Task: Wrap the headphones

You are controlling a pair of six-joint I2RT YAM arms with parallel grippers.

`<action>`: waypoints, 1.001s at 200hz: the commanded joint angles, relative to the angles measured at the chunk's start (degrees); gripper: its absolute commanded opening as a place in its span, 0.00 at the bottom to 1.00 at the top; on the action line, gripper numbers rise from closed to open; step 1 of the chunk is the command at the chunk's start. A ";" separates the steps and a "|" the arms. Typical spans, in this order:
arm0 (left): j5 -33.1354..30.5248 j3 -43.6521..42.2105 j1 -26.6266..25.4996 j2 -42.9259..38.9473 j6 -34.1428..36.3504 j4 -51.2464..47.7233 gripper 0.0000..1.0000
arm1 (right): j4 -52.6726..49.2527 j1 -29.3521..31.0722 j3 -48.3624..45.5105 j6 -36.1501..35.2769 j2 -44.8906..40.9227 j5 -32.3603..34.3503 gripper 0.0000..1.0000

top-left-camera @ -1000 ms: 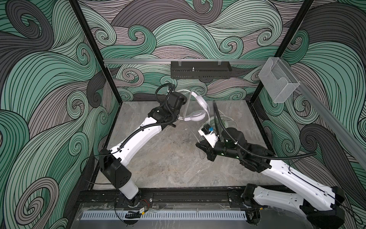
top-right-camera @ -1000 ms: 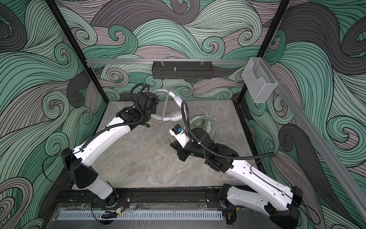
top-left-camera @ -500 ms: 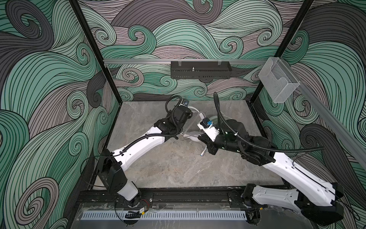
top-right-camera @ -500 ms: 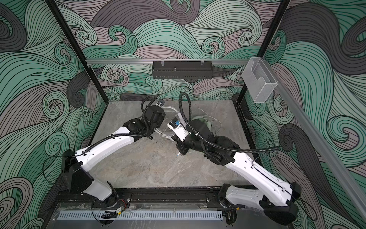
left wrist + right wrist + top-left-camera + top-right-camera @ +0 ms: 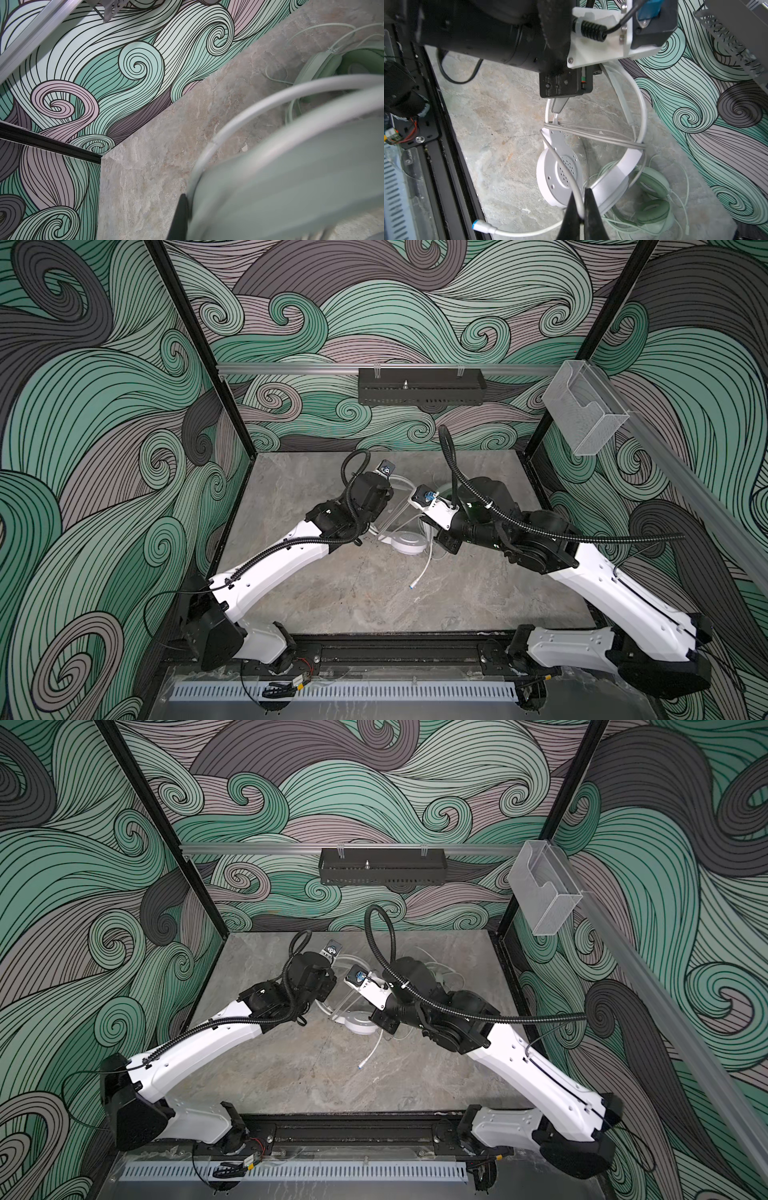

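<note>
The white headphones (image 5: 560, 176) hang in the air over mid-table. Their cable (image 5: 591, 135) crosses the headband in a few turns. My left gripper (image 5: 558, 107) is shut on the thin headband; in the left wrist view only one black finger (image 5: 180, 216) shows against the blurred white band. My right gripper (image 5: 581, 194) is shut on the white cable just in front of the earcup. The cable's plug end (image 5: 413, 584) hangs loose in the air. The mint green headphones (image 5: 652, 187) lie behind with tangled cable, largely hidden under my right arm in both top views.
A black perforated tray (image 5: 419, 385) hangs on the back rail. A clear plastic holder (image 5: 584, 410) is fixed to the right wall. Patterned walls close in three sides, and the black base rail (image 5: 395, 651) runs along the front.
My left gripper has brought the white headphones forward and down from the back of the table to its middle. My right gripper has moved back to meet them.
</note>
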 commanded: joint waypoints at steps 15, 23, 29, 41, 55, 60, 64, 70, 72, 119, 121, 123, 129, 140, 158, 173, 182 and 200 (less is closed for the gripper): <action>-1.61 -0.50 -0.75 -1.69 4.18 -1.15 0.00 | -0.16 -0.17 4.29 -6.78 -1.02 9.09 0.00; -1.58 -0.79 -0.99 -1.81 4.72 -1.48 0.00 | -0.15 -0.15 4.82 -7.01 -1.00 10.11 0.00; -1.78 -1.04 -1.18 -1.94 5.05 -1.43 0.00 | -0.16 -0.15 5.28 -7.21 -1.15 10.62 0.00; -2.48 -1.63 -1.56 -2.37 5.87 -1.13 0.00 | -0.21 -0.15 6.34 -7.46 -1.22 10.59 0.00; -3.69 -1.98 -1.70 -2.68 5.49 -0.61 0.00 | -0.67 -0.16 8.16 -6.83 -0.84 9.34 0.00; -4.20 -1.95 -1.69 -2.79 5.13 -0.37 0.00 | -0.82 -0.15 8.82 -6.08 -0.55 8.70 0.00; -4.79 -1.89 -1.71 -2.86 4.61 -0.22 0.00 | -0.96 -0.15 9.38 -5.49 -0.46 7.98 0.00; -6.05 -1.26 -1.69 -2.64 3.04 -0.46 0.00 | -1.24 -0.08 10.24 -4.66 0.03 6.86 0.00; -6.50 -1.00 -1.73 -2.55 2.55 -0.57 0.00 | -1.28 -0.06 10.39 -4.40 0.10 6.55 0.00; -23.04 6.05 -1.74 1.38 -2.85 -0.06 0.00 | -1.58 2.42 18.71 1.44 4.35 7.56 0.00; -23.53 6.10 -1.70 1.38 -2.51 0.46 0.00 | -1.87 2.58 19.30 1.23 4.68 7.82 0.00; -24.07 6.22 -1.67 1.38 -2.16 0.96 0.00 | -2.20 2.69 19.98 1.11 5.05 8.08 0.00; -25.13 6.52 -1.61 2.80 -0.75 2.48 0.00 | -3.29 3.00 22.25 0.58 6.01 8.79 0.00; -26.01 7.27 -1.47 3.51 1.94 4.90 0.00 | -5.57 3.34 26.39 -0.30 7.66 9.68 0.00; -27.38 9.29 -0.80 4.67 4.96 7.75 0.00 | -7.49 3.45 31.64 -0.56 9.39 10.06 0.00; -28.34 11.95 -0.12 5.64 6.19 8.95 0.00 | -8.35 3.55 35.06 0.73 10.28 9.69 0.00; -28.65 13.19 0.17 6.02 7.22 10.35 0.00 | -8.70 3.50 36.74 1.76 10.81 9.34 0.00; -28.96 15.61 0.45 6.94 9.60 13.02 0.00 | -9.49 3.55 39.57 4.09 11.89 8.34 0.00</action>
